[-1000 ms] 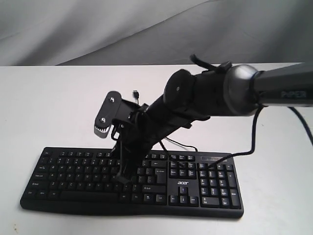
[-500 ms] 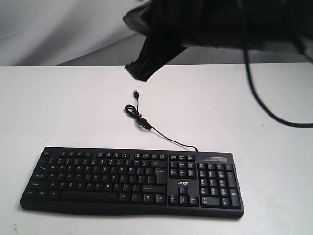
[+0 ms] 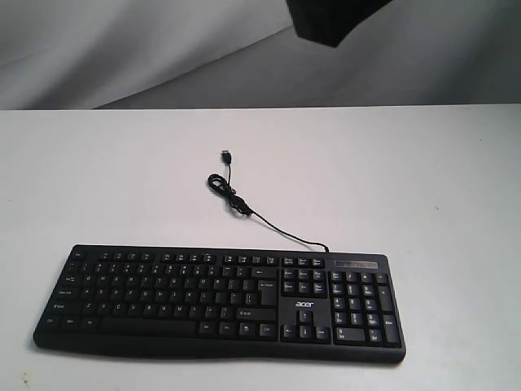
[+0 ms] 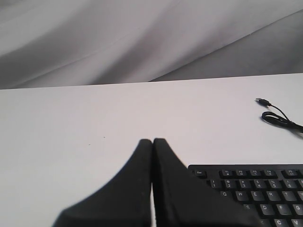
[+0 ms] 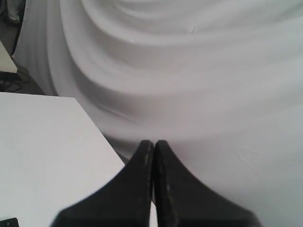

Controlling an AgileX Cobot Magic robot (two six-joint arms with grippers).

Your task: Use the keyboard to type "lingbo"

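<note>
The wide black keyboard (image 3: 220,301) lies flat near the table's front edge, white "acer" logo beside its number pad. Its thin black USB cable (image 3: 244,208) curls away to a loose plug behind it. In the exterior view only a dark piece of the right arm (image 3: 334,20) shows at the top edge, high above the table. My right gripper (image 5: 153,142) is shut and empty, pointing past the table edge at the grey cloth. My left gripper (image 4: 153,140) is shut and empty, hovering off the keyboard's (image 4: 255,194) Esc corner.
The white table (image 3: 98,179) carries nothing else. A draped grey cloth (image 3: 122,49) hangs behind it. The table edge (image 5: 90,123) shows in the right wrist view, with the cloth beyond.
The right arm, which stood low over the keyboard's middle keys a second ago, has lifted up and away to the upper right, leaving the keyboard fully uncovered.
</note>
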